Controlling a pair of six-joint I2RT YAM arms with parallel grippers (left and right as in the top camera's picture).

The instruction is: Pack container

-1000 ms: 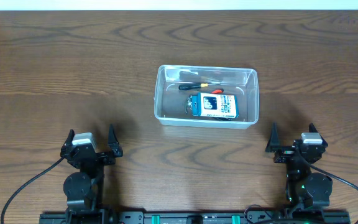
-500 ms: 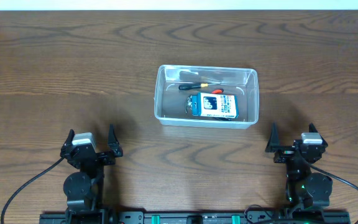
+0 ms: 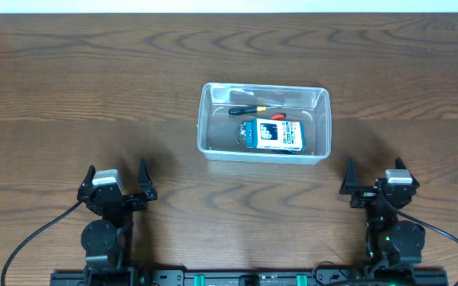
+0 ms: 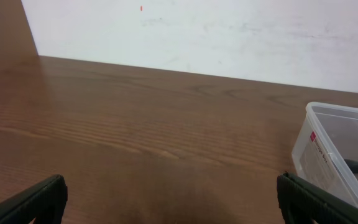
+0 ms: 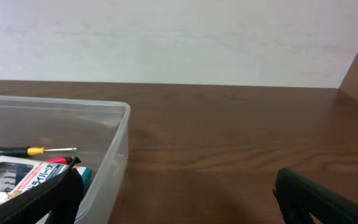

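The left end effector (image 3: 117, 171) and right end effector (image 3: 374, 167) both stand spread wide, gripping and touching nothing. The left arm (image 3: 104, 238) and right arm (image 3: 394, 238) sit folded back at 7 and 5 o'clock on the bench (image 3: 70, 71). The container (image 3: 264, 86) rests near the middle, holding a blue-and-white box (image 3: 273, 135) and a screwdriver (image 3: 249, 109). The box's print is too small to read.

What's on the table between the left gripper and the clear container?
Nothing: the overhead view shows only bare tabletop between the left gripper and the container.
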